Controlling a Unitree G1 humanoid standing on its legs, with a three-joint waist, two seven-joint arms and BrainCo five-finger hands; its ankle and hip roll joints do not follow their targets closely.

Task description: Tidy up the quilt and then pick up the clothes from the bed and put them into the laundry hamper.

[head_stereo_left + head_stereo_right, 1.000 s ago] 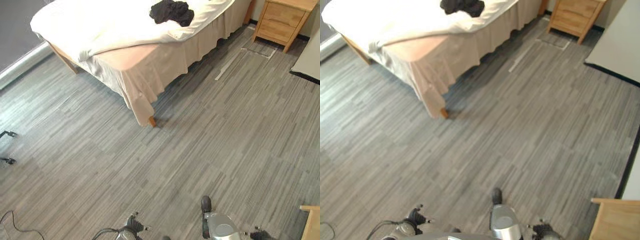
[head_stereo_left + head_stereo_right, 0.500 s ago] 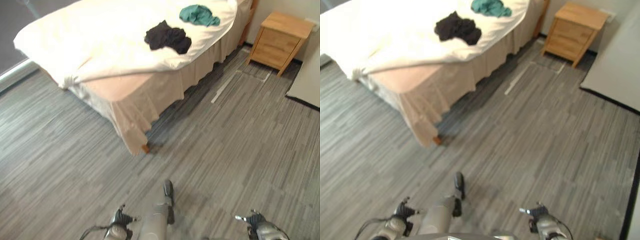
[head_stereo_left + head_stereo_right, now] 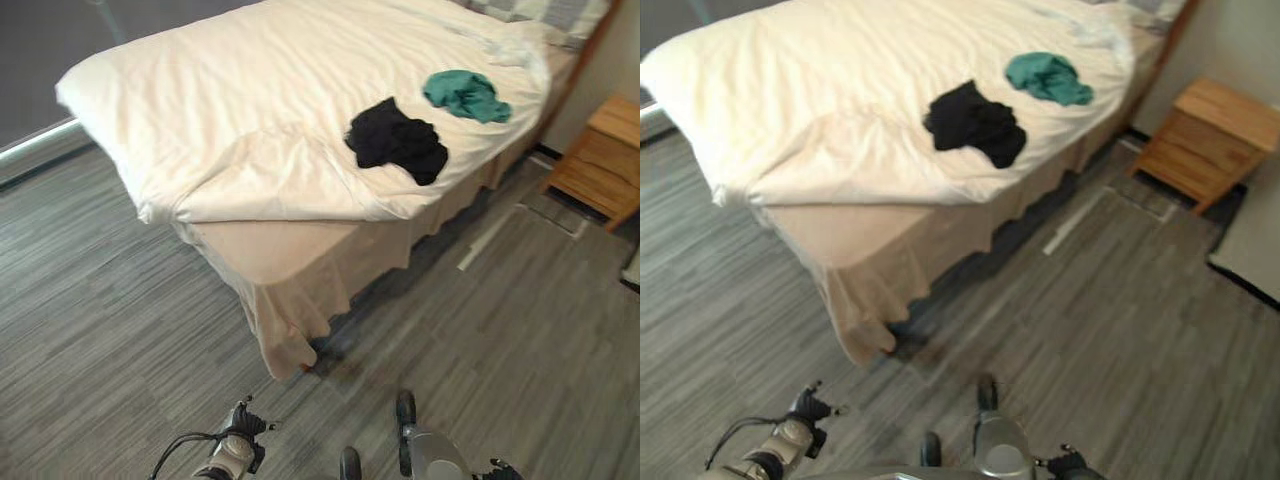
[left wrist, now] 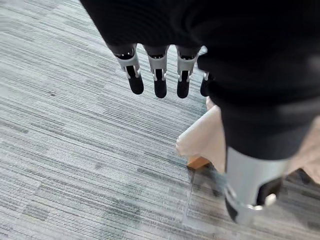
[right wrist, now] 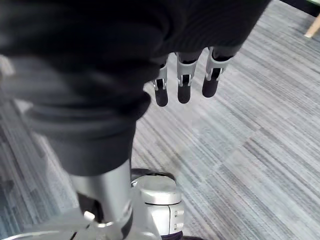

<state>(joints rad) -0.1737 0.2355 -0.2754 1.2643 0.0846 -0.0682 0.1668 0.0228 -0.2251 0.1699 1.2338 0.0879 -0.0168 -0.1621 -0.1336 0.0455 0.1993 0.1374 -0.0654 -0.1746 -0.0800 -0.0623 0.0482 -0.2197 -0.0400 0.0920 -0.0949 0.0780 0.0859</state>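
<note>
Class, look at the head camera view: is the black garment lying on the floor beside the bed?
No, the black garment lies on top of the white quilt, near the green garment.

The camera swung up and toward the wide bed with the white quilt point(image 3: 270, 110), so the whole picture shifted and far more of the quilt's top came into view than a second before. The crumpled black garment point(image 3: 397, 140), which had sat at the top edge, showed near mid-frame. The teal garment point(image 3: 464, 94) beside it was already in view half a second ago. The light wooden nightstand point(image 3: 1204, 139) slid toward the right edge.
</note>
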